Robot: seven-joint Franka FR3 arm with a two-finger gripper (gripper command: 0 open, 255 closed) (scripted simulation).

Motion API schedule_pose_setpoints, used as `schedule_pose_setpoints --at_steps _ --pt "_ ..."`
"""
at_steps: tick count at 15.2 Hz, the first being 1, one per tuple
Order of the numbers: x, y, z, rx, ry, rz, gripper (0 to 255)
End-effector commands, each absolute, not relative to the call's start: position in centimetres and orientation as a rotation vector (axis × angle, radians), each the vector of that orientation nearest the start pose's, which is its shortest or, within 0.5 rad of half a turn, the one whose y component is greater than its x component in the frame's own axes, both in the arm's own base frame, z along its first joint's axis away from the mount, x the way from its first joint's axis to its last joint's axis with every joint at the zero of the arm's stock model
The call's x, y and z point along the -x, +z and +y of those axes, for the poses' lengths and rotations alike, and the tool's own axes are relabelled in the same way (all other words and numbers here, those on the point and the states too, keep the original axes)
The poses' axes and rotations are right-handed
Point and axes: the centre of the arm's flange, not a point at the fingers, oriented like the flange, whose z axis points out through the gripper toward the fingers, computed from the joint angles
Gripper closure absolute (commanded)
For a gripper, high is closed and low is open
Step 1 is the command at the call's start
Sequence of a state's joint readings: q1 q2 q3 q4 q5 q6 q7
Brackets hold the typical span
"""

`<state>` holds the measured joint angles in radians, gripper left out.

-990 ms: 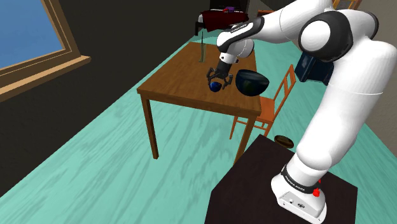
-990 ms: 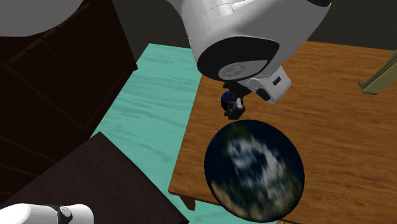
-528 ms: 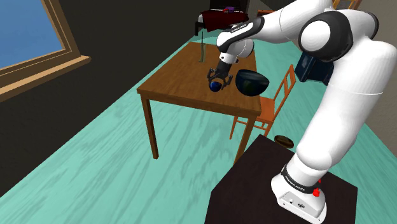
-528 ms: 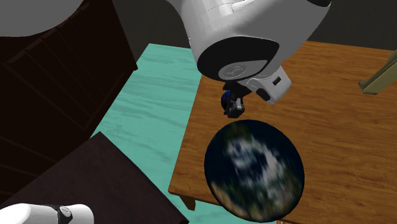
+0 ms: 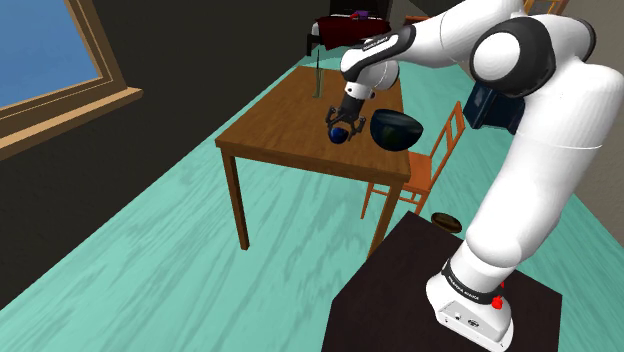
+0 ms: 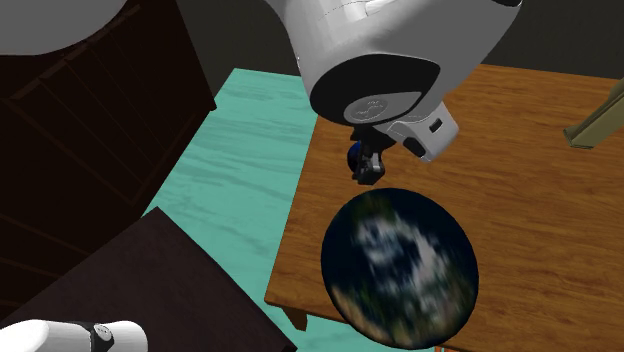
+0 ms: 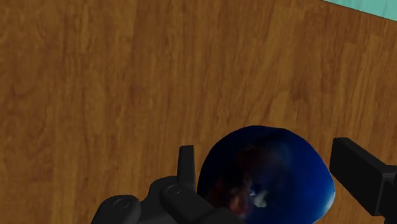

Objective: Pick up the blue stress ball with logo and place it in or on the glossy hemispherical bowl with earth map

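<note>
The blue ball (image 7: 267,175), dark and glossy with a small pale mark, sits between my gripper's (image 7: 264,162) two black fingers, which clasp it on either side. In the shoulder view the gripper (image 5: 341,131) points down at the ball (image 5: 340,135) on the wooden table (image 5: 290,130). Close beside it, toward the shoulder view's right, stands the dark earth-map bowl (image 5: 397,130). In the second exterior view the bowl (image 6: 400,265) is large in the foreground, with the gripper (image 6: 365,172) and a sliver of the ball (image 6: 353,153) just beyond it. Whether the ball rests on the table I cannot tell.
An orange wooden chair (image 5: 425,170) stands against the table's near-right side, by the bowl. A thin greenish upright object (image 5: 317,83) stands at the table's far end. My dark stand (image 5: 420,290) is at the lower right, and the floor around it is teal.
</note>
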<state>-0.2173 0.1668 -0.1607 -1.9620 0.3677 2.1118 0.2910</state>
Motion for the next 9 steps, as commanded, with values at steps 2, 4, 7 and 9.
schedule_pose_setpoints --at_steps 2,4,7,9 --pt "-55.6 40.5 -20.0 2.595 0.001 1.19 255" --pt "-55.6 41.6 -20.0 2.595 0.001 1.19 255" --pt "-55.6 43.2 -20.0 2.595 0.001 1.19 255" --pt "-55.6 44.2 -20.0 2.595 0.001 1.19 255"
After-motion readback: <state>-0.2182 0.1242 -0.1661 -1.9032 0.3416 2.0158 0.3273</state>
